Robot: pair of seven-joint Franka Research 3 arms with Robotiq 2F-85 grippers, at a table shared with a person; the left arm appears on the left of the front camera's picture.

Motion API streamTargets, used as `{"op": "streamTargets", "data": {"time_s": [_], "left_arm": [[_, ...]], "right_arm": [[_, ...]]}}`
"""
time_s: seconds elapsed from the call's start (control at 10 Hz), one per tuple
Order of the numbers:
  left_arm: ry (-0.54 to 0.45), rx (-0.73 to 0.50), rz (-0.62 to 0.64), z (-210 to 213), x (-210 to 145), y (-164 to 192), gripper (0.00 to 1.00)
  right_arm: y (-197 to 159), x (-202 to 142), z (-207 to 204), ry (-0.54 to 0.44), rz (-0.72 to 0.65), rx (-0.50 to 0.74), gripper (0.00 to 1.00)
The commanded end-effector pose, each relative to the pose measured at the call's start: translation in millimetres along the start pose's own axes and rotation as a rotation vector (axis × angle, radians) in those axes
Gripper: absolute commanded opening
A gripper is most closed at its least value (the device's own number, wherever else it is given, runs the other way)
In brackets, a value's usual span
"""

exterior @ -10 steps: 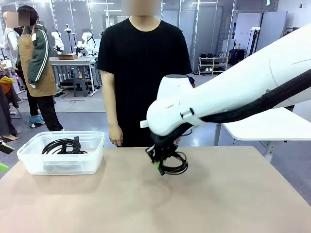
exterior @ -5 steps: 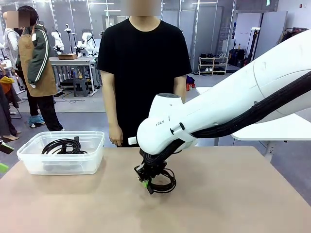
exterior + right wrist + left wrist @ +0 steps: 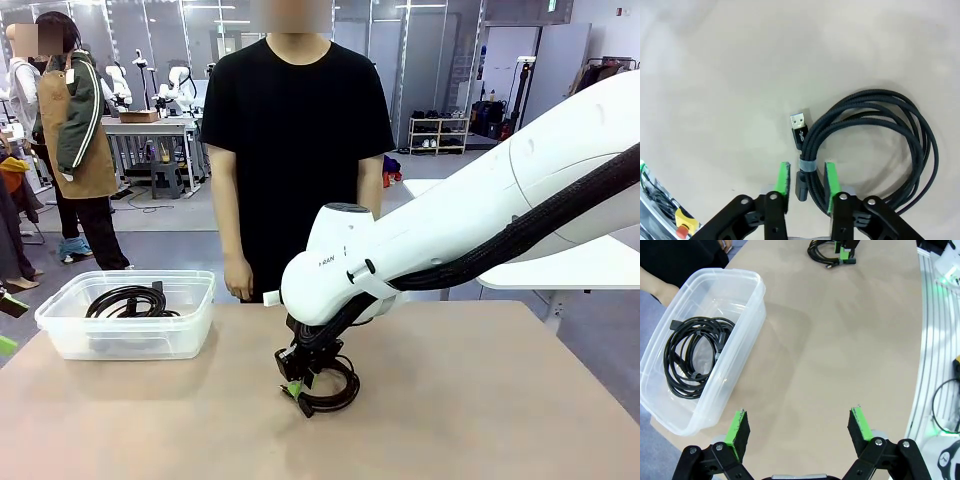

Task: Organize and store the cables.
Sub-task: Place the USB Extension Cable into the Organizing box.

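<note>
Inside clear bin [image 3: 747, 285], coiled cables [image 3: 692, 352], table [image 3: 840, 340] beneath.

Braided matt cable [image 3: 875, 140] – clear glossy plastic bin [image 3: 130, 318].

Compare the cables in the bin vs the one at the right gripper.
The bin cables lie inside the clear bin; the table cable lies on the bare table.
The bin cables have no gripper near them; the table cable's bundled section sits between the right gripper's pads.
Shared: all are black and coiled in round loops.
</note>
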State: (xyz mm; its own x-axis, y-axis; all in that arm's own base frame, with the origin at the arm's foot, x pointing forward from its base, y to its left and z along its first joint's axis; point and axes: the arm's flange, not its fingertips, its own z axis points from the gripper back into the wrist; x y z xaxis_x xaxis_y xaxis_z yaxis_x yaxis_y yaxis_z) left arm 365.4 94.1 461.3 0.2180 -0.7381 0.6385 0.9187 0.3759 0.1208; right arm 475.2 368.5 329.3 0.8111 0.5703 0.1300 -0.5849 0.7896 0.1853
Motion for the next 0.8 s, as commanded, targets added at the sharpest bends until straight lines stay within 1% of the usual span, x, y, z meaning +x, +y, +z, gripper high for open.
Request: {"op": "streamTargets", "data": {"time_s": [0.0,0.1,0.4,0.5,0.6,0.7], "left_arm": [[0.004,0.006,0.011,1.3,1.8,-0.6,1.0],[0.004,0.006,0.011,1.3,1.8,-0.6,1.0],[0.0,0.0,0.0,0.0,0.0,0.0,1.0],[0.022,-0.033,-0.017,-12.3,24.8,-6.1,1.0],[0.048,-0.059,-0.02,-23.4,46.8,-11.4,1.0],[0.074,-0.073,0.011,-32.7,68.3,-17.8,1.0]], "right_arm": [[-2.1,-8.9,0.9,-0.047,0.011,0.024,0.97],[-3.9,-12.1,5.8,-0.065,0.016,0.029,1.0],[-31.1,-31.4,36.8,-0.149,0.072,0.022,1.0],[-44.2,-43.1,51.4,-0.195,0.083,0.031,1.0],[-62.0,-63.2,72.0,-0.239,0.099,0.046,1.0],[-79.1,-84.7,88.1,-0.269,0.116,0.046,1.0]]}}
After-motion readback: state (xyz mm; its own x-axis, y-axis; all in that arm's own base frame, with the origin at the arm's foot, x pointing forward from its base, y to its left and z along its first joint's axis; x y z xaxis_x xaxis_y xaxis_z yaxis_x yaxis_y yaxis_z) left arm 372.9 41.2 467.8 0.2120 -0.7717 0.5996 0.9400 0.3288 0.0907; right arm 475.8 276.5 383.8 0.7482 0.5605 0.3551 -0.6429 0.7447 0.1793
